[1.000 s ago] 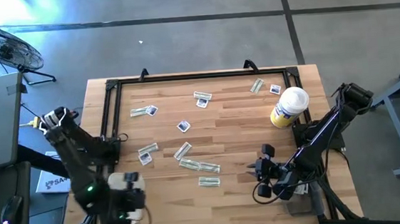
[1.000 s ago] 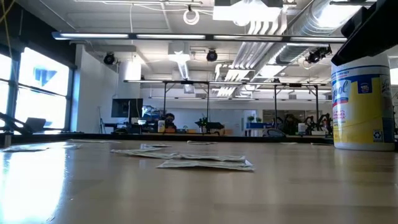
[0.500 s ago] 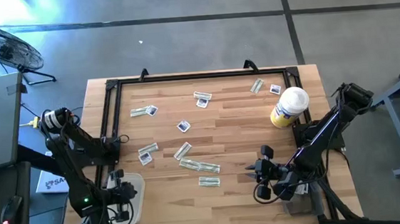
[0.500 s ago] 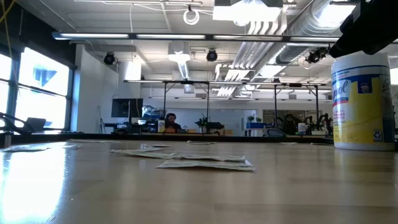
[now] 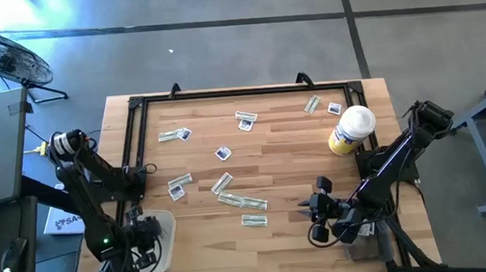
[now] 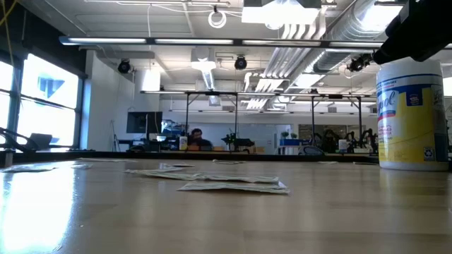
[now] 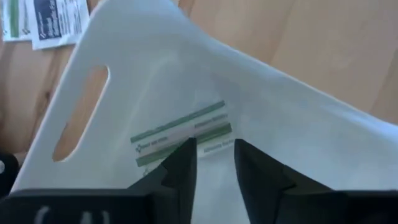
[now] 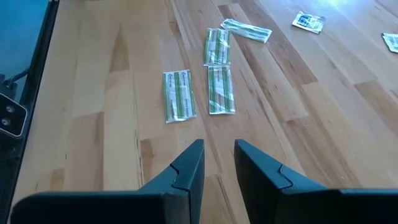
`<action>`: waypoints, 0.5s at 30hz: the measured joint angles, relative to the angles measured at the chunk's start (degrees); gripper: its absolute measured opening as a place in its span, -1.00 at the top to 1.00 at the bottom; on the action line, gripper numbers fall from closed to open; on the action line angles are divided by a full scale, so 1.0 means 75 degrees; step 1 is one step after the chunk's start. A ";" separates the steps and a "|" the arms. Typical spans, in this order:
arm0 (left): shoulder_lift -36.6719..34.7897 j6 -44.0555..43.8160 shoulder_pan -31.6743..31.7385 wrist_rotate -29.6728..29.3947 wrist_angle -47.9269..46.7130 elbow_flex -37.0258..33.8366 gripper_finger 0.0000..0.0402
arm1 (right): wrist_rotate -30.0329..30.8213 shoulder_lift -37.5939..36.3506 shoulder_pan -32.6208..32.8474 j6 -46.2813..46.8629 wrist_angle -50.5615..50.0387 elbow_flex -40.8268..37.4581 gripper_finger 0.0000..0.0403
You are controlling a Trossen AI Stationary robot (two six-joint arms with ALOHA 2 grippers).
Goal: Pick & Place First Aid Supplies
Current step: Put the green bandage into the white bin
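1. Down at the near left corner of the light wooden table: left gripper poised low over a flat white plastic board with a slot handle, fingers slightly apart, clamped on nothing.
2. Lying on that board right at the fingertips: one narrow pale green-striped strip packet, flat, touching the board.
3. Just off the board's edge, on bare wood: a small white square packet with a dark blue mark.
4. Over at the near right: right gripper hovering above the wood, fingers a little apart, empty.
5. Ahead of it, four more green-striped strips close together, two nearly side by side, two farther on.
6. Scattered across the table's middle and far side: further strips and small white squares, well apart from both grippers.
7. Far right: tall yellow canister with a white cap, upright, standing clear of the packets.
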 joint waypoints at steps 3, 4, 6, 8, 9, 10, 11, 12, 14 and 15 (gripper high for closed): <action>-0.0312 -0.0018 0.0211 -0.0304 -0.0028 0.0000 0.40 | 0.0089 0.0000 0.0000 -0.0153 0.0001 -0.0003 0.59; -0.0461 -0.0032 0.0309 -0.0613 0.0007 0.0000 0.40 | 0.0178 0.0000 0.0000 -0.0159 0.0001 -0.0002 0.59; -0.0769 0.0114 0.0558 -0.1358 0.0028 0.0045 0.39 | 0.0400 0.0000 -0.0022 -0.0213 0.0001 -0.0003 0.59; -0.1019 0.0526 0.0874 -0.2163 0.0049 0.0169 0.39 | 0.0500 0.0000 -0.0084 -0.0336 0.0006 -0.0003 0.59; -0.1126 0.0766 0.1038 -0.2659 0.0093 0.0235 0.39 | 0.0532 0.0000 -0.0125 -0.0355 0.0005 -0.0003 0.59; -0.1209 0.0994 0.1179 -0.3225 0.0221 0.0273 0.39 | 0.0552 0.0000 -0.0168 -0.0357 0.0005 -0.0003 0.59; -0.1265 0.1296 0.1305 -0.3728 0.0473 0.0274 0.39 | 0.0548 0.0000 -0.0214 -0.0357 0.0012 -0.0003 0.59; -0.1281 0.1726 0.1437 -0.4078 0.0750 0.0274 0.39 | 0.0528 0.0000 -0.0260 -0.0357 0.0037 -0.0003 0.59; -0.1232 0.2869 0.1764 -0.4368 0.1435 0.0271 0.39 | 0.0450 0.0000 -0.0327 -0.0360 0.0074 -0.0003 0.59; -0.1165 0.3403 0.1970 -0.4371 0.1778 0.0274 0.39 | 0.0395 0.0000 -0.0354 -0.0360 0.0074 -0.0003 0.59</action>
